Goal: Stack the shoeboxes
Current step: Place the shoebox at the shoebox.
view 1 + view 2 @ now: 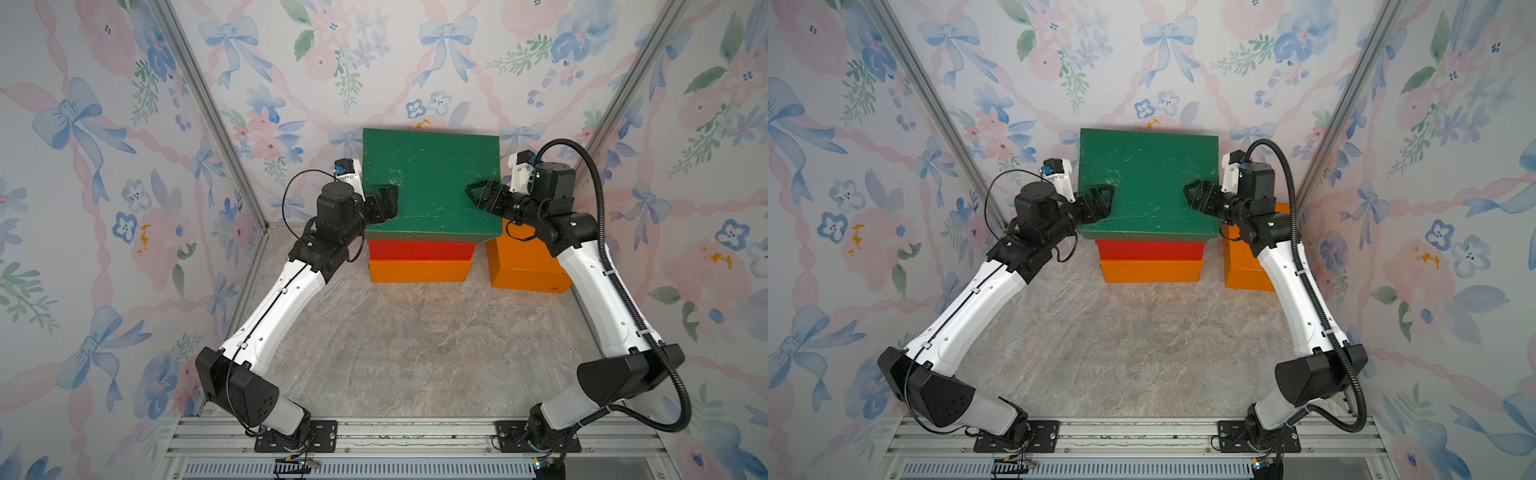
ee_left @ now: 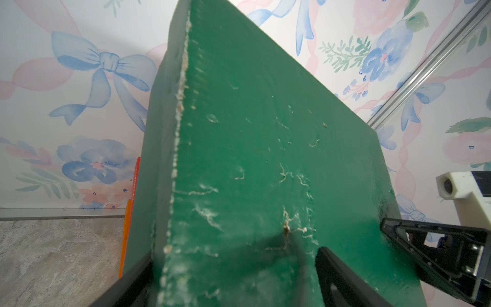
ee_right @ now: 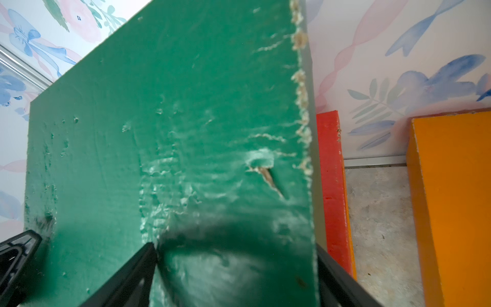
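Observation:
A dark green shoebox (image 1: 432, 178) (image 1: 1148, 178) is held level between both arms, over a red shoebox (image 1: 422, 249) that sits on an orange shoebox (image 1: 419, 272). Whether the green one touches the red one I cannot tell. My left gripper (image 1: 388, 203) (image 2: 236, 255) is shut on the green box's left end, and my right gripper (image 1: 482, 193) (image 3: 236, 247) is shut on its right end, denting the scuffed lid (image 3: 172, 133). A second orange shoebox (image 1: 523, 266) (image 3: 457, 199) stands on the floor to the right of the stack, partly behind my right arm.
Flowered walls (image 1: 124, 166) with metal corner rails (image 1: 216, 116) close in the back and both sides, near the boxes. The marbled tabletop (image 1: 415, 353) stretches from the stack forward to the arm bases at the front rail (image 1: 415, 436).

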Available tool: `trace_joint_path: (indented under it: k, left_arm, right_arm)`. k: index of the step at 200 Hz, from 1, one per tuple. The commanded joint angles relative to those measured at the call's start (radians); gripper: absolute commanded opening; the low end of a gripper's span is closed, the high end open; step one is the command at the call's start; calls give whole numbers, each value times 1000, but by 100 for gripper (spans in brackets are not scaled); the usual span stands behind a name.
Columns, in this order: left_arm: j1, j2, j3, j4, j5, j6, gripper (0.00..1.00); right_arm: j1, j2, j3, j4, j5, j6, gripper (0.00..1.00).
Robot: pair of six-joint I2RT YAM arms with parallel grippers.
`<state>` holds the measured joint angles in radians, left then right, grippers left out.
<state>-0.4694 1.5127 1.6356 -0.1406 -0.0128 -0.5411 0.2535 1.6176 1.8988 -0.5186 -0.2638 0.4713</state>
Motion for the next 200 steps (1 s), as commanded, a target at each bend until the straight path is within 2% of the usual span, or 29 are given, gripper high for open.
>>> trace_joint_path:
  k: [1,123,200]
  left_arm:
    - [-71,44,48,141,374,-17,90]
    - [-6,182,135,141,407,-43,90]
    - [28,226,160,141,425,-52,90]
  right_arm:
    - [68,57,59,47,-292,46,85]
    - [27,217,221,55,-325,89,84]
    - [19,266,282,37,-328,91,84]
